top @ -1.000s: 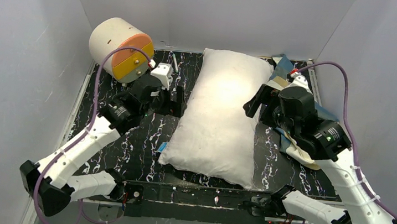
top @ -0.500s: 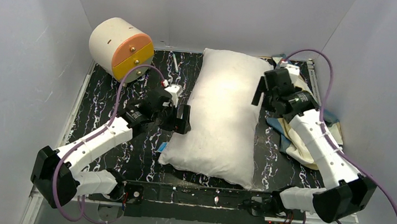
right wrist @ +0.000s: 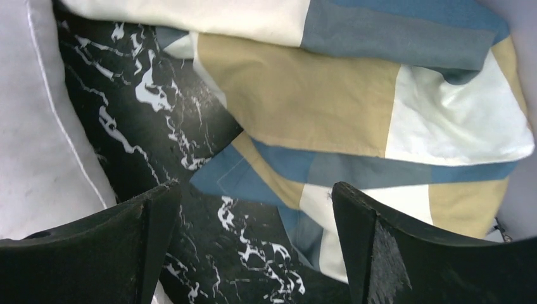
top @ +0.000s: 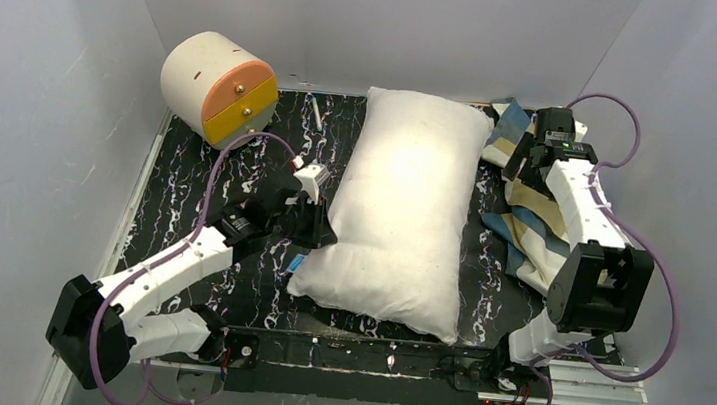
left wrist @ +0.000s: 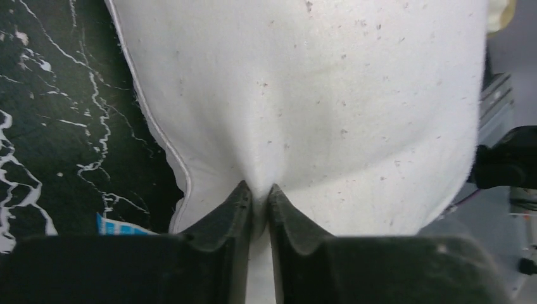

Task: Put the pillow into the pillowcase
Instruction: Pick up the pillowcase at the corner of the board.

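Observation:
The white pillow lies lengthwise in the middle of the black marbled table. My left gripper is at its left edge, shut on a pinch of the pillow's white fabric, which bulges between the left gripper's tips. The pillowcase, in blue, tan and cream blocks, lies crumpled along the right side. My right gripper hovers over its far end, open. In the right wrist view the right gripper has nothing between its fingers, with the pillowcase just ahead and the pillow at the left.
A cream cylinder with an orange face stands at the back left corner. A small white pen-like stick lies near it. A blue tag sticks out by the pillow's near left corner. Grey walls enclose the table.
My left gripper moved toward the near end of the pillow's left edge and shut on the fabric. The right arm swung to the back right, uncovering the pillowcase.

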